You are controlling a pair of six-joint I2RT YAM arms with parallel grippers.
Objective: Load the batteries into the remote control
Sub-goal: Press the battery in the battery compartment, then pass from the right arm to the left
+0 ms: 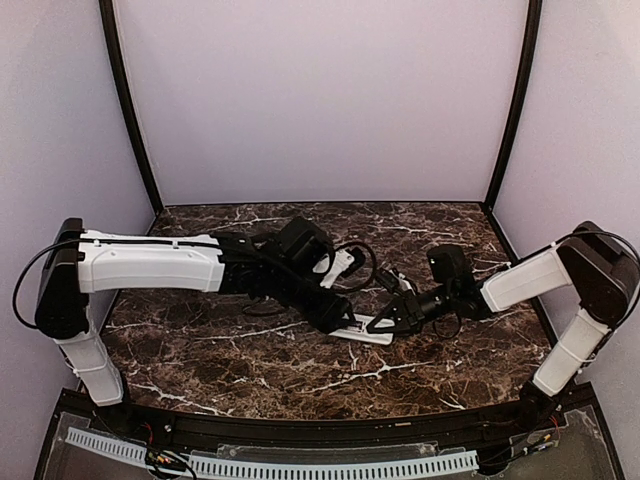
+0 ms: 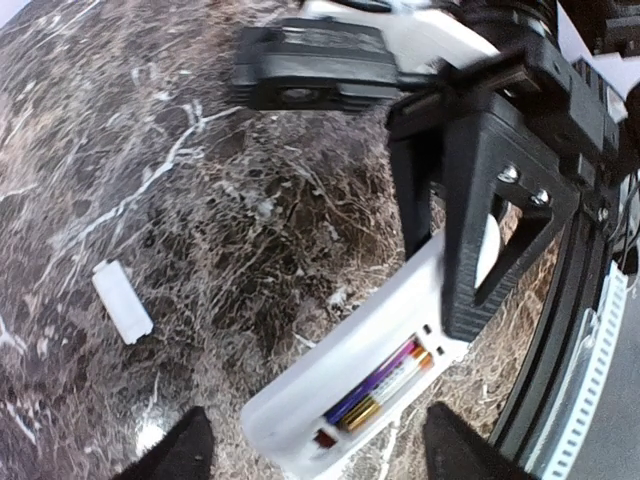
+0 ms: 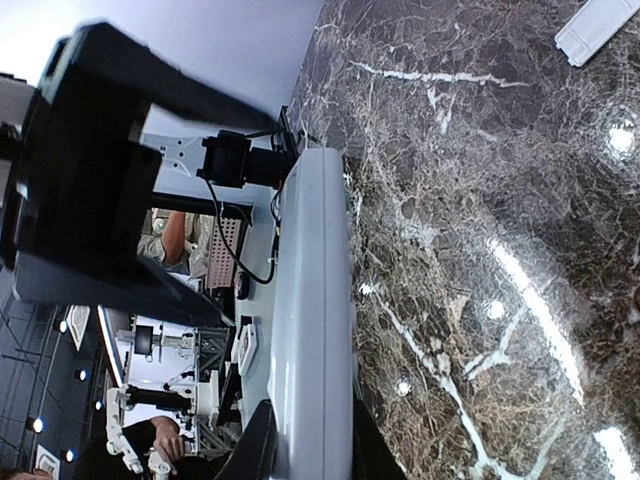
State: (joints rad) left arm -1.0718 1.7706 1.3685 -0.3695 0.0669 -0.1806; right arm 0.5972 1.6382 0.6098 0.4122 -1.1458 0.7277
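The left claw [image 2: 320, 428] is released, its fingers spread wide on either side of the remote control [image 2: 330, 385] without touching it. The remote control faces back-up, and its open compartment, at the end nearest this claw, holds two batteries [image 2: 385, 383]. The right claw [image 2: 450, 285] is clenched on the far end. A small white cover [image 2: 122, 300] lies on the bench [image 2: 200, 200], well off to the left claw's left.

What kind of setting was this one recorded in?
Probably a robot test booth in a lab: a marble-patterned table boxed in by plain pale walls, with racks of equipment visible beyond its edge in the right wrist view.
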